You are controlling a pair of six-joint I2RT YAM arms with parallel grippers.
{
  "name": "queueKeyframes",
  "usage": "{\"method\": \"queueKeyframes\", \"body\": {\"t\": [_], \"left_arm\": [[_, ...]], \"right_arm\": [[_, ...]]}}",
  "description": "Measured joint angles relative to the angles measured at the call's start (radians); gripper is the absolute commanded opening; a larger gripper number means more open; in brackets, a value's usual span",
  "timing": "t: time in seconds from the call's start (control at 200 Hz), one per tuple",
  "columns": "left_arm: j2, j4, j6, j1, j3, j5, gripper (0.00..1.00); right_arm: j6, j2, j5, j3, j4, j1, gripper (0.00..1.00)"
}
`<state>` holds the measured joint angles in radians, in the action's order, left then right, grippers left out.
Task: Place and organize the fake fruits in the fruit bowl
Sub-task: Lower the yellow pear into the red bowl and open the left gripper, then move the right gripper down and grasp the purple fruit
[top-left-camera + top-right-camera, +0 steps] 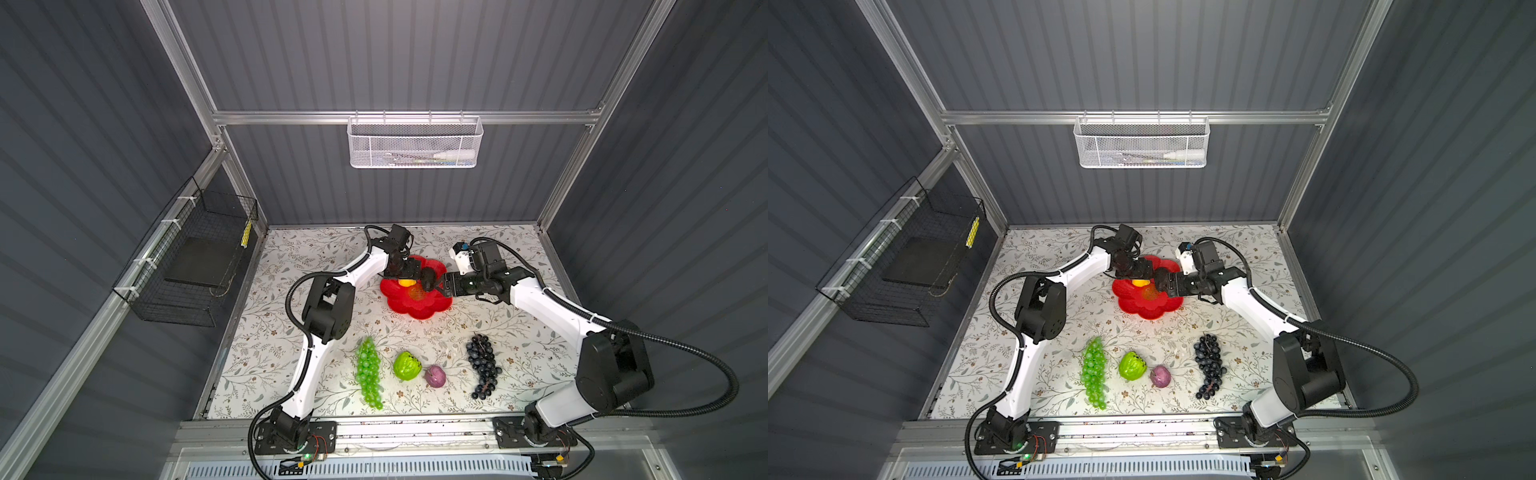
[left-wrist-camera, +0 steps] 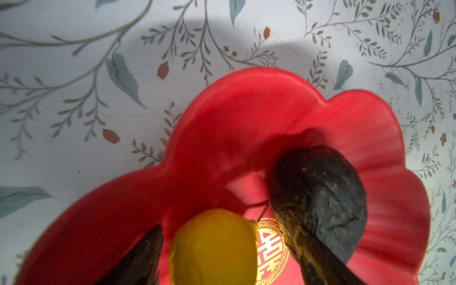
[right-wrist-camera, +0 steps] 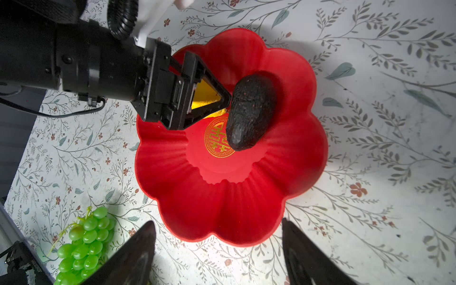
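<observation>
Left gripper (image 1: 409, 273) spread either side of yellow pear (image 2: 214, 246), which sits loose inside fruit bowl (image 3: 222, 209); black avocado (image 3: 249, 111) lies beside it. Right gripper (image 3: 218, 222) spread, empty. Green grape bunch (image 1: 368, 372) on desk (image 1: 266, 353): probably light, floppy; best pinched across its thick middle.

Near half of the fruit bowl (image 1: 415, 311) lies bare, reachable from the near side. Its far half is crowded: left gripper (image 1: 410, 278) over the yellow pear (image 2: 214, 246), black avocado (image 1: 429, 280) just right of it, right gripper (image 1: 444, 284) (jaws spread) at the right rim. A bare strip of table (image 1: 374, 328) separates bowl from the near fruit row (image 1: 407, 365).
</observation>
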<state>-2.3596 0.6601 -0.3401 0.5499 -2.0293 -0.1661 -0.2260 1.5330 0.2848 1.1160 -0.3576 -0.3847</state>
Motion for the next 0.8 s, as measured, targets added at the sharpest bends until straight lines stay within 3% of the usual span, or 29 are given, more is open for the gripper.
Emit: {"method": "queueKeyframes", "body": {"t": [0.255, 0.415, 0.8], "left_arm": [[0.133, 0.000, -0.014, 0.000, 0.063, 0.041, 0.84], [0.299, -0.036, -0.052, -0.001, 0.249, 0.064, 0.83], [0.689, -0.129, -0.179, -0.001, 0.721, 0.134, 0.85]], "right_arm": [[-0.019, -0.067, -0.005, -0.025, -0.002, -0.012, 0.80], [-0.036, -0.114, -0.043, -0.068, -0.009, -0.067, 0.80], [-0.177, -0.290, -0.202, -0.238, -0.172, -0.433, 0.82]]}}
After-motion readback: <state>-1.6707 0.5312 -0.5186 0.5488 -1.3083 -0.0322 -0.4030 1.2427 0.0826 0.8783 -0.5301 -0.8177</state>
